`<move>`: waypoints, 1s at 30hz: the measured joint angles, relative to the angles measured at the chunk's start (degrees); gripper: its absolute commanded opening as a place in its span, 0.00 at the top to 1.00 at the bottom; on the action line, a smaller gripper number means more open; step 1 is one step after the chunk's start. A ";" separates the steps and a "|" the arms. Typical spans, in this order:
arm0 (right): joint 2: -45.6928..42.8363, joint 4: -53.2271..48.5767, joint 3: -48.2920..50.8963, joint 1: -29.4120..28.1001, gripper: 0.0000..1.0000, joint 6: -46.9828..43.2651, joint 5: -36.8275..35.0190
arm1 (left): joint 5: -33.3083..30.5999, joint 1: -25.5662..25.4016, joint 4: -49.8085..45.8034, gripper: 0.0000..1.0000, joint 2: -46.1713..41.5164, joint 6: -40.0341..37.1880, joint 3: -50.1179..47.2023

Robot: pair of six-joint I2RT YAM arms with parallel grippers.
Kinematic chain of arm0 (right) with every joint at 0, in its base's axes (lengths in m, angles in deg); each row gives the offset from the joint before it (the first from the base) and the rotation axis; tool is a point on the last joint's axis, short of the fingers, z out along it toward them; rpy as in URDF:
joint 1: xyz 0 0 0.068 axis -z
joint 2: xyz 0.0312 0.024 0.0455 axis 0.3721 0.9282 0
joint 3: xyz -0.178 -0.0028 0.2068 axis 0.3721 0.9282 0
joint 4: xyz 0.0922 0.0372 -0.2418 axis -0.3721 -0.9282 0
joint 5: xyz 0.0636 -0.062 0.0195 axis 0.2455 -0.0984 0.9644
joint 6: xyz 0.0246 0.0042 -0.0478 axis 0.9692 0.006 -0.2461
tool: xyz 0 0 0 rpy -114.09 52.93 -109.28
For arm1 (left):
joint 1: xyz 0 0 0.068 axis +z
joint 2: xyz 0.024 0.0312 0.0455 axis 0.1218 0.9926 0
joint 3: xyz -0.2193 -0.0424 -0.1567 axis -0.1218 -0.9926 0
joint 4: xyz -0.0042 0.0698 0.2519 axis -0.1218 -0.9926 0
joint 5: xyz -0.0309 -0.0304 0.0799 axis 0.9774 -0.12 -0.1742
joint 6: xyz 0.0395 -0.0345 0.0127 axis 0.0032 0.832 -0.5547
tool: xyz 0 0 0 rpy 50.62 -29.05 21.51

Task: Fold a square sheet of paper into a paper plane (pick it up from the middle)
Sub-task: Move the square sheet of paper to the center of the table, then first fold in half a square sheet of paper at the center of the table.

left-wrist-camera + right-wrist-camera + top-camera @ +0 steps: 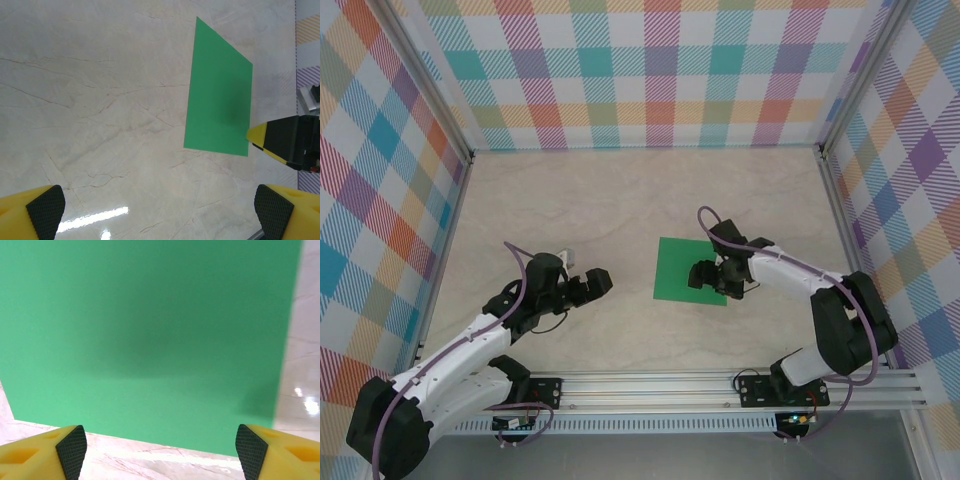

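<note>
The square sheet of paper (680, 268) lies flat and green on the marble table, a little right of centre. My right gripper (718, 277) hovers over its right part, open, with nothing between the pads; in the right wrist view the sheet (150, 335) spreads ahead of the gripper (160, 452). My left gripper (588, 287) stands open to the left of the sheet, apart from it. From the left wrist view the sheet (217, 90) lies ahead and to the right of that gripper (159, 207), with the right gripper's yellow finger (280, 140) at its corner.
Plaid walls enclose the table (620, 200) at the back and both sides. An aluminium rail (720, 385) with the arm bases runs along the near edge.
</note>
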 measured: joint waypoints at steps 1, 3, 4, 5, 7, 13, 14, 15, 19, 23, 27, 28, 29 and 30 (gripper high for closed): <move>-0.04 -1.11 -1.11 0.00 0.16 -0.57 -0.81 | -0.04 0.00 -0.66 0.00 -0.20 -0.07 0.26; -0.02 -2.36 -2.80 0.00 0.14 -1.60 -1.75 | -0.20 -0.02 -2.08 0.00 -1.07 -0.24 0.83; 0.15 -2.91 -3.67 0.00 0.14 -2.10 -1.99 | -0.44 -0.04 -2.51 0.00 -1.77 -0.24 0.98; 0.70 -3.61 -4.63 0.00 0.14 -2.58 -2.08 | -0.59 -0.04 -2.84 0.00 -2.49 -0.24 1.05; 3.69 -4.76 -7.76 0.00 0.13 -3.52 -2.56 | -1.49 -0.07 -3.39 0.00 -4.37 -0.20 1.05; 13.51 -5.16 -15.69 0.00 0.17 -6.49 -1.84 | -3.65 -0.17 -3.26 0.00 -6.93 -0.20 1.03; 15.06 -5.20 -16.98 0.00 0.17 -6.95 -1.40 | -3.98 -0.20 -3.23 0.00 -6.97 -0.22 1.03; 16.81 -5.18 -18.43 0.00 0.17 -7.41 -0.90 | -4.26 -0.22 -3.26 0.00 -6.97 -0.24 1.03; 22.82 -4.00 -22.29 -0.07 0.20 -9.18 1.81 | -6.10 -0.26 -3.30 0.00 -6.99 -0.57 1.03; 24.72 -4.74 -23.93 -0.74 0.20 -11.23 2.47 | -7.65 -0.26 -3.32 0.00 -7.02 -1.49 1.03; 25.42 -4.76 -24.63 -2.58 0.21 -13.27 1.64 | -8.46 -0.26 -3.28 0.00 -6.95 -2.16 1.03; 25.44 -4.68 -24.63 -2.95 0.21 -13.62 1.51 | -8.55 -0.26 -3.21 0.00 -6.80 -2.16 1.03; 25.44 -4.55 -24.65 -3.23 0.20 -13.79 1.36 | -8.72 -0.26 -3.04 0.00 -6.47 -2.08 1.03; 25.44 -4.52 -24.68 -3.43 0.20 -13.81 1.18 | -8.90 -0.26 -2.82 0.00 -6.03 -1.92 1.03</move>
